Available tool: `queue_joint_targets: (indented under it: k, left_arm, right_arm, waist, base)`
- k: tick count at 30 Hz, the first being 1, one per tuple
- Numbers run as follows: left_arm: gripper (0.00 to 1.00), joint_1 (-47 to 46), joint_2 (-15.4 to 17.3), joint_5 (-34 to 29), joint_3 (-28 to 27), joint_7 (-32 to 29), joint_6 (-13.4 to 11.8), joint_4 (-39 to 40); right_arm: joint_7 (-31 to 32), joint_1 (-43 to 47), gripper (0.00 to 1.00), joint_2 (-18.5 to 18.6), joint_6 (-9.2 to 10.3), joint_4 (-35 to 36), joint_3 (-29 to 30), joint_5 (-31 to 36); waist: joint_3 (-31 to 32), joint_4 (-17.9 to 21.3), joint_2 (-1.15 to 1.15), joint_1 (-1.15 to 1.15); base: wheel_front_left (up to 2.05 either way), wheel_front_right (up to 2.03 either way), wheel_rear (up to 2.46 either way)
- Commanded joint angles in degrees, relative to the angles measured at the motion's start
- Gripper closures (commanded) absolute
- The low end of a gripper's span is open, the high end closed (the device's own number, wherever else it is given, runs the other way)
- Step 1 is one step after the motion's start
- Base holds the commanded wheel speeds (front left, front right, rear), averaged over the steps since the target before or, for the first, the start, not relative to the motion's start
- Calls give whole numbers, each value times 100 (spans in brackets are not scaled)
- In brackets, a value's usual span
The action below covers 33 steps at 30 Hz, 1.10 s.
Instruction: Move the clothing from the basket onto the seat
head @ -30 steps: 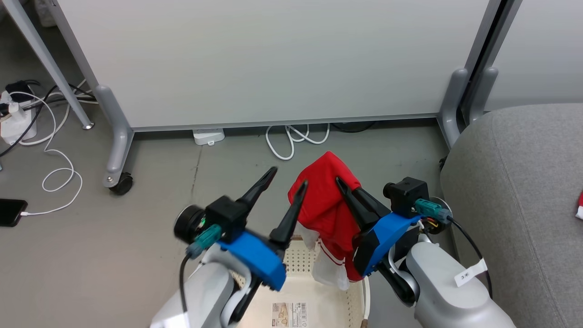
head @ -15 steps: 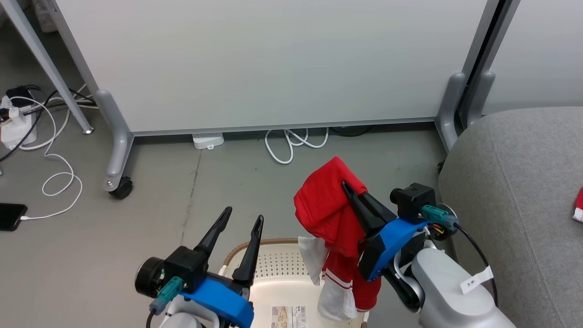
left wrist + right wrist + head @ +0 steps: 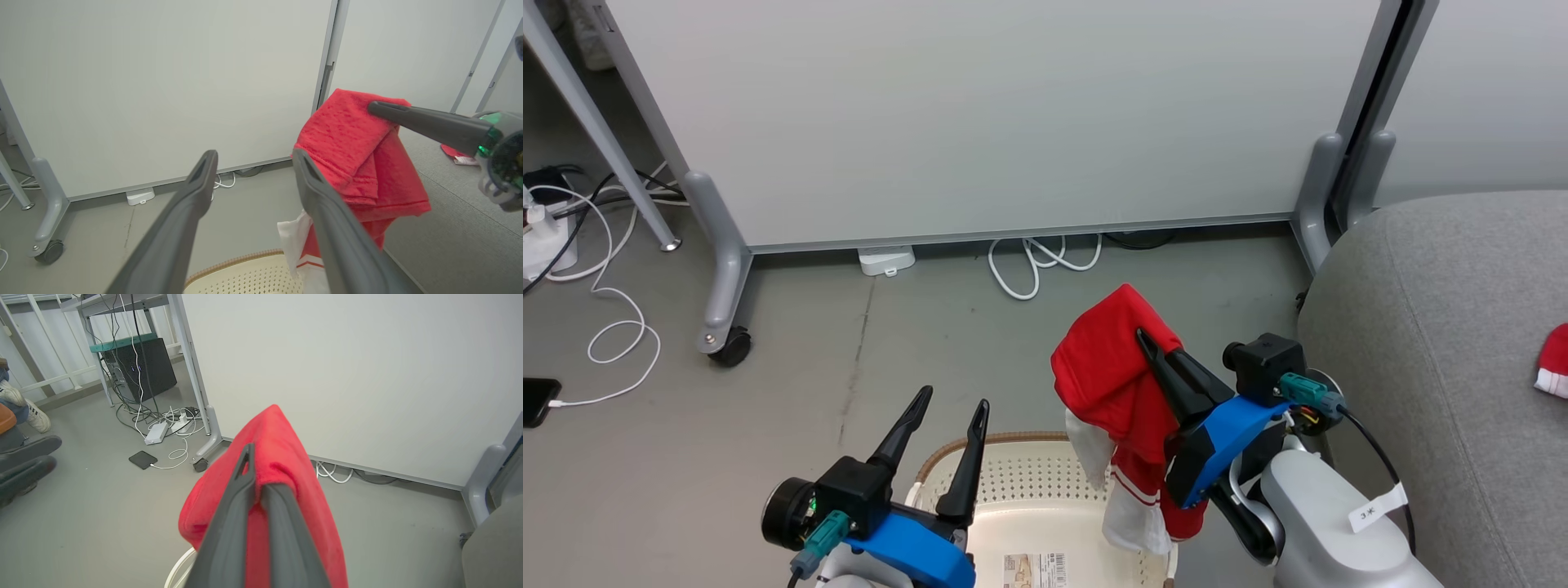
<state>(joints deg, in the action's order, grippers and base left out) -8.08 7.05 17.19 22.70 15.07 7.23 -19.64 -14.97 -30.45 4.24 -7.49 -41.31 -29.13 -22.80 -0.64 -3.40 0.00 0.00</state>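
Observation:
My right gripper (image 3: 1145, 341) is shut on a red piece of clothing (image 3: 1107, 367) with white trim, which hangs above the right end of the cream basket (image 3: 947, 451). In the right wrist view the shut gripper (image 3: 256, 473) pinches the clothing (image 3: 282, 437) near its top fold. My left gripper (image 3: 954, 400) stands open and holds nothing, over the basket's left part and apart from the fabric. From the left wrist, the open gripper (image 3: 255, 157) has the clothing (image 3: 351, 151) to its right. The grey seat (image 3: 1445, 327) lies at the right, with another red garment (image 3: 1553, 359) on it.
A white partition panel (image 3: 1013, 114) on grey wheeled feet (image 3: 734, 347) stands straight ahead. White cables (image 3: 1033, 265) and a phone (image 3: 538, 400) lie on the grey floor. A person's shoe (image 3: 24, 412) shows at the far left of the right wrist view.
My left gripper has pulled back and to the left, away from the garment, staying open. The right gripper keeps its hold and has barely moved. The camera has shifted a little.

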Motion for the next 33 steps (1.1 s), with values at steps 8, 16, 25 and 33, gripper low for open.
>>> queue_joint_targets:
  k: [8,16,25,33]
  left_arm:
    - [0,33,33,41,9,14,28,68]
    - [0,-11,52,51,-6,15,29,112]
    - [0,-132,79,60,37,15,29,118]
    - [0,-172,93,30,47,15,29,166]
  right_arm:
    - [-33,17,100,35,-1,132,11,49]
    - [-33,-14,100,50,-1,180,4,68]
    - [-33,-48,100,51,-1,243,48,49]
    - [-33,-63,100,15,-1,295,82,47]
  waist:
    - [-66,302,0,0]
    - [-114,858,0,0]
    - [-244,1536,0,0]
    - [-382,2120,0,0]
  base:
    - [0,0,0]
    - [0,0,0]
    - [0,0,0]
    - [0,0,0]
